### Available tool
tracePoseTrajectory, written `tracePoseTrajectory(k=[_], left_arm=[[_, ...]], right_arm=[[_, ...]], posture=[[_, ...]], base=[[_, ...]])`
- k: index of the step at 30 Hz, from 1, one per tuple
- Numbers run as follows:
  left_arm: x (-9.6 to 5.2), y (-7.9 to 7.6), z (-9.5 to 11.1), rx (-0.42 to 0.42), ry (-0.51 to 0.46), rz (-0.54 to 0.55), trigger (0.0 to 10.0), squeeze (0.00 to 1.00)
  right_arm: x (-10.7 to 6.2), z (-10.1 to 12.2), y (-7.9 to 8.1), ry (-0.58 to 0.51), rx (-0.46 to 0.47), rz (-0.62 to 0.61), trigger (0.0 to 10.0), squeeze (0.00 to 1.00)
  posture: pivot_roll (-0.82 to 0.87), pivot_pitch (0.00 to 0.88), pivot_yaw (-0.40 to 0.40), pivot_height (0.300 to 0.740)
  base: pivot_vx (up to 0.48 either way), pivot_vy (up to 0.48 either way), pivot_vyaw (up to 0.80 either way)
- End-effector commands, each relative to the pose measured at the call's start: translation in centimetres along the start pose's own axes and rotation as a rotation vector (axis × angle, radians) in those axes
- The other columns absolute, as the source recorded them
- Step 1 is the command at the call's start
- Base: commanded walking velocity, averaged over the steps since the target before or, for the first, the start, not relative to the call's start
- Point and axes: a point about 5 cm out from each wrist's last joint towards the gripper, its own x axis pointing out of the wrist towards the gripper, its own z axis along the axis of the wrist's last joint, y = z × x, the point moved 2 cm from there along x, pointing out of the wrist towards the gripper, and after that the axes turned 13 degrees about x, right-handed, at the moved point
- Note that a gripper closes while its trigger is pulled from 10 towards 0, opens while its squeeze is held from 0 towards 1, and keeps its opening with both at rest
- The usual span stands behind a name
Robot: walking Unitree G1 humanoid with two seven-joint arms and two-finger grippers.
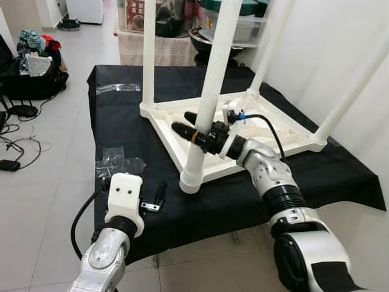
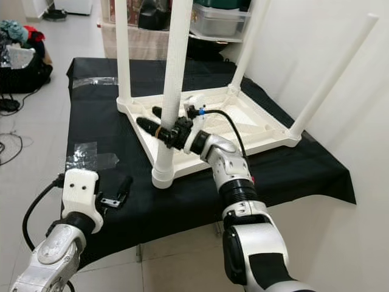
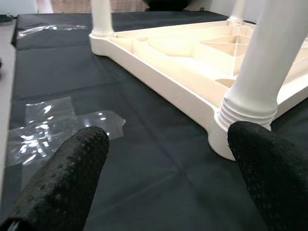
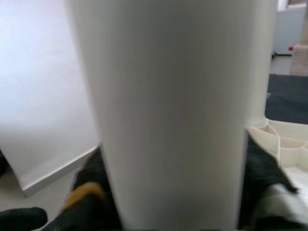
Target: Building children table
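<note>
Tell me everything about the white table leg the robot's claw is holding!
The tall white plastic table leg is a smooth round tube standing nearly upright. Its ribbed bottom end sits in the near corner socket of the upside-down white plastic tabletop, which lies on the black cloth. The right claw has its black fingers on either side of the leg low down. Three other legs stand at the other corners.
</note>
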Motion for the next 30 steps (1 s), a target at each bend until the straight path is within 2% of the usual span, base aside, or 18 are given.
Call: tracePoseTrajectory(k=[1,3,5,7,9,10,13,14,16,19,20,21,22,23,24,28,29,30], left_arm=[[-0.1,-0.3,-0.3,0.0,0.009,-0.001,10.0,0.0],[0.0,-0.2,-0.3,0.004,0.006,0.001,10.0,0.0],[0.0,-0.2,-0.3,0.004,0.006,0.001,10.0,0.0],[0.2,0.1,-0.2,0.008,0.001,0.008,10.0,0.0],[0.3,0.3,-0.2,0.011,0.0,0.013,10.0,0.0],[0.3,0.3,-0.2,0.011,0.0,0.013,10.0,0.0],[0.3,0.3,-0.2,0.013,0.0,0.013,10.0,0.0],[0.3,0.3,-0.2,0.013,0.0,0.013,10.0,0.0],[0.4,0.1,-0.1,0.012,-0.001,0.012,10.0,0.0],[0.4,0.1,-0.1,0.011,-0.001,0.011,10.0,0.0],[0.4,0.0,-0.1,0.009,-0.001,0.011,10.0,0.0],[0.4,0.0,-0.1,0.007,-0.001,0.012,10.0,0.0],[0.4,0.0,-0.1,0.007,-0.001,0.012,10.0,0.0],[0.4,0.0,-0.1,0.001,0.001,0.014,10.0,0.0],[0.4,0.0,-0.1,-0.002,0.003,0.017,10.0,0.0],[0.5,0.1,-0.1,-0.005,0.004,0.018,10.0,0.0],[0.6,0.1,-0.1,-0.005,0.001,0.017,10.0,0.0],[0.7,0.1,0.0,-0.005,-0.001,0.014,10.0,0.0]], right_arm=[[-0.6,0.2,-1.1,-0.033,-0.014,-0.103,0.0,0.0],[-1.3,-0.3,-1.9,-0.043,-0.023,-0.199,0.0,0.0],[-1.3,-0.3,-1.9,-0.043,-0.023,-0.199,0.0,0.0],[-2.5,-0.8,-3.4,-0.055,-0.055,-0.427,0.0,0.0],[-4.3,-1.2,-4.9,-0.078,-0.087,-0.735,0.0,0.0],[-4.3,-1.2,-4.9,-0.078,-0.087,-0.735,0.0,0.0],[-6.5,-1.7,-5.2,-0.173,-0.041,-1.068,0.0,0.0],[-6.5,-1.7,-5.2,-0.173,-0.041,-1.068,0.0,0.0],[-7.5,-1.9,-4.5,-0.254,-0.011,-1.235,0.0,0.0],[-7.7,-2.0,-4.3,-0.273,-0.004,-1.267,0.0,0.0],[-7.1,-2.0,-3.8,-0.279,-0.009,-1.256,0.0,0.0],[-5.9,-2.2,-3.2,-0.278,0.014,-1.196,9.3,0.0],[-5.9,-2.2,-3.2,-0.278,0.014,-1.196,9.3,0.0],[-4.9,-2.3,-2.5,-0.282,0.023,-1.144,10.0,0.0],[-4.0,-2.2,-1.9,-0.282,0.026,-1.094,10.0,1.0],[-3.3,-1.3,-1.4,-0.297,-0.032,-1.032,10.0,1.0],[-2.9,-0.6,-1.4,-0.3,-0.063,-0.992,10.0,0.93],[-2.8,-0.1,-1.5,-0.302,-0.092,-0.974,10.0,0.0]], posture=[[0.15,0.094,-0.148,0.74],[0.15,0.091,-0.148,0.74],[0.15,0.091,-0.148,0.74],[0.14,0.098,-0.148,0.74],[0.14,0.096,-0.145,0.74],[0.14,0.096,-0.145,0.74],[0.14,0.096,-0.141,0.74],[0.14,0.096,-0.141,0.74],[0.14,0.097,-0.139,0.74],[0.14,0.097,-0.139,0.74],[0.14,0.1,-0.137,0.74],[0.14,0.109,-0.135,0.74],[0.14,0.109,-0.135,0.74],[0.13,0.12,-0.133,0.74],[0.13,0.116,-0.132,0.74],[0.12,0.137,-0.132,0.74],[0.12,0.142,-0.132,0.74],[0.12,0.15,-0.133,0.74]], base=[[0.0,0.0,0.0],[0.0,0.0,0.0],[0.0,0.0,0.0],[0.0,0.0,0.0],[0.0,0.0,0.0],[0.0,0.0,0.0],[0.0,0.0,0.0],[0.0,0.0,0.0],[0.0,0.0,0.0],[0.0,0.0,0.0],[0.0,0.0,0.0],[0.0,0.0,0.0],[0.0,0.0,0.0],[0.0,0.0,0.0],[0.0,0.0,0.0],[0.0,0.0,0.0],[0.0,0.0,0.0],[0.0,0.0,0.0]])
